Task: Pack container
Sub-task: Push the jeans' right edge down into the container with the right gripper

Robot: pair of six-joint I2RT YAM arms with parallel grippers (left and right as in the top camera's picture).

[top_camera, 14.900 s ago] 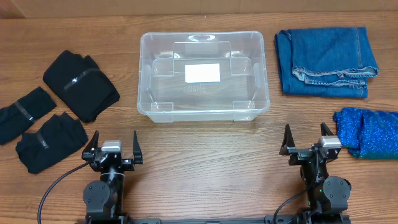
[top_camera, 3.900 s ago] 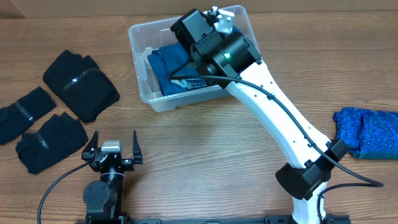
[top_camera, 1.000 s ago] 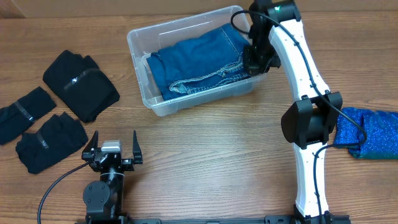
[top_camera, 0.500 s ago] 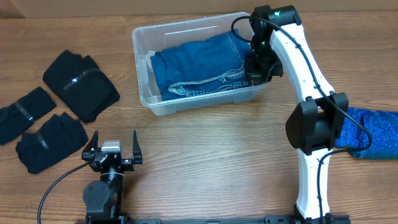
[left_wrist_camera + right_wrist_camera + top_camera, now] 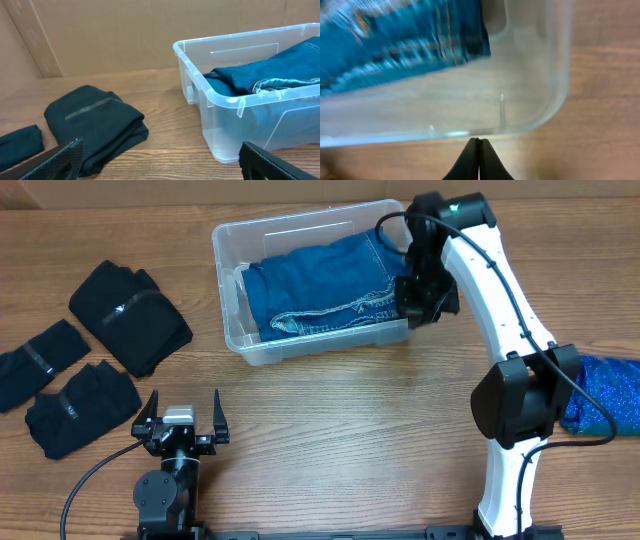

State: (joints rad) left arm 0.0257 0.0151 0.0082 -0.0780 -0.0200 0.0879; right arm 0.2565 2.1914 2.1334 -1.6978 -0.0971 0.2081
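Hanging just outside the near right corner of the container (image 5: 222, 280), the right claw (image 5: 421, 308) has its fingers pressed together with nothing between them. In its wrist view the joined fingertips (image 5: 472, 159) sit just short of the rounded rim; whether they touch it cannot be told. Beyond the tips, inside the bin, folded jeans (image 5: 320, 280) cover most of the floor. A bare strip of clear plastic is left along the wall nearest the claw and at that corner. The denim is blurred in that view and cut off at the top and left edges. Bare worktop (image 5: 330, 430) lies open behind the claw and to both sides. The arm (image 5: 500, 310) passes in front of a glittery blue cloth (image 5: 605, 380) and hides part of it; the picture's right edge clips the rest.

The left claw (image 5: 185, 402) is held raised at the near edge, fingers wide apart and empty. Ahead of it to the right stands the container, with jeans showing over its rim. Ahead to the left lie three black bundles (image 5: 130, 315), well apart from the bin with open wood between. Its wrist view shows one bundle whole and a second clipped at the left edge.
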